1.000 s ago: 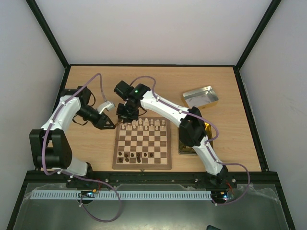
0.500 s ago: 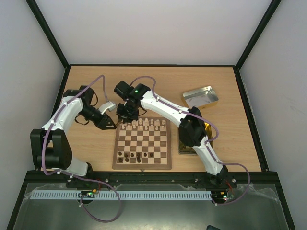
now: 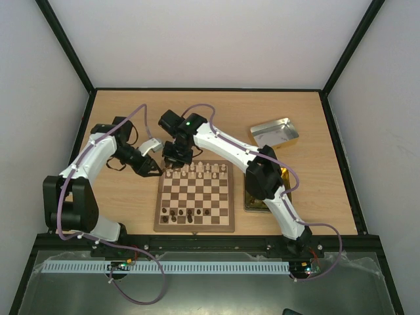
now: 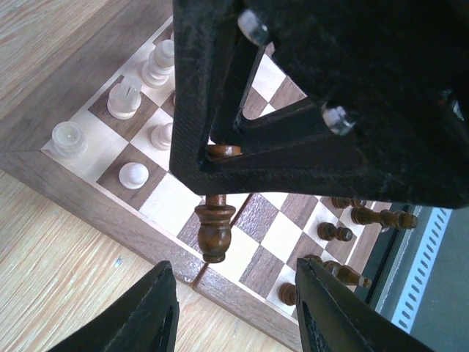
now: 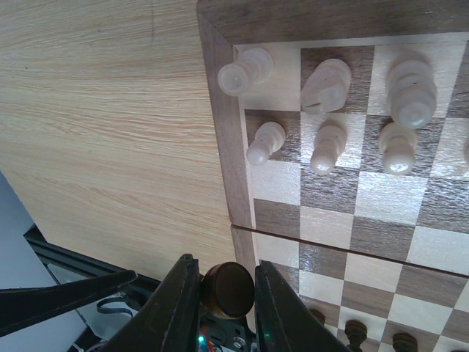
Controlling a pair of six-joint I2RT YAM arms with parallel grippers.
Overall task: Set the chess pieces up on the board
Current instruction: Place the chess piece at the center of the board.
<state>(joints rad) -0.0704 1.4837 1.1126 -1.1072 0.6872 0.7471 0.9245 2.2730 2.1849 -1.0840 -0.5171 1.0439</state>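
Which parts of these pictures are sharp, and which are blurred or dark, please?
Left wrist view: the right end effector looms as a dark, shadowed mass; the brown piece it grips is sharp, the left end effector at the bottom soft. Right wrist view: pale pieces crisp, its own fingers blurred. Top view: even light, sheen on the silver tin.

A pale wood-grain table (image 3: 131,118) sits under soft, even light, with plain white walls (image 3: 210,39) rising behind and beside it, black frame bars (image 3: 65,44) climbing from its far corners, and a grey metal sheet (image 3: 65,295) below its near edge.
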